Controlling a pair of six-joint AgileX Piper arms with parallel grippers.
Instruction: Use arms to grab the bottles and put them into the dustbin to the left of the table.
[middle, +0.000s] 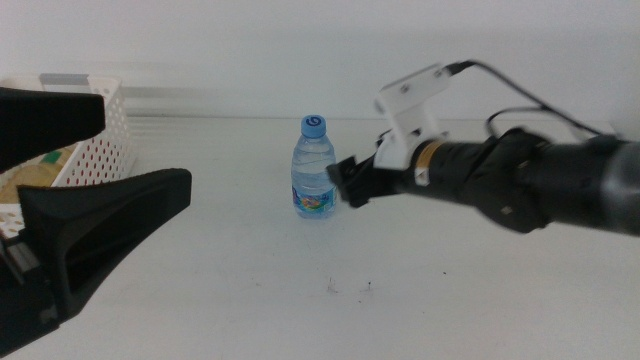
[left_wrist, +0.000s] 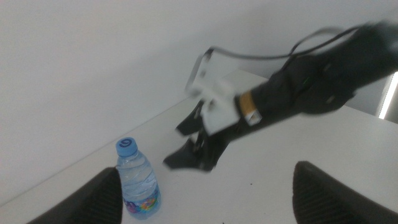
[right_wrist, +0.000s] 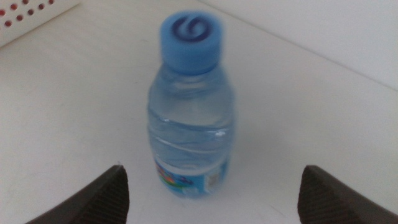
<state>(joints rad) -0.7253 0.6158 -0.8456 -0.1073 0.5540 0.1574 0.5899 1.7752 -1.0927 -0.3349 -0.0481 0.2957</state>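
A small clear water bottle (middle: 313, 170) with a blue cap stands upright in the middle of the white table (middle: 430, 300). My right gripper (middle: 348, 183) comes in from the right, open, its tips just to the right of the bottle. In the right wrist view the bottle (right_wrist: 193, 124) stands centred ahead of the open right gripper (right_wrist: 212, 177), not held. My left gripper (middle: 148, 147) hangs open near the left front, holding nothing. The left wrist view shows the bottle (left_wrist: 138, 183) and the right gripper (left_wrist: 186, 142) beside it. The white perforated dustbin (middle: 98, 140) sits at the far left.
Something tan and green lies inside the dustbin. A corner of the dustbin (right_wrist: 28, 15) shows in the right wrist view. A few dark specks (middle: 330, 290) mark the tabletop in front of the bottle. A white wall runs behind the table.
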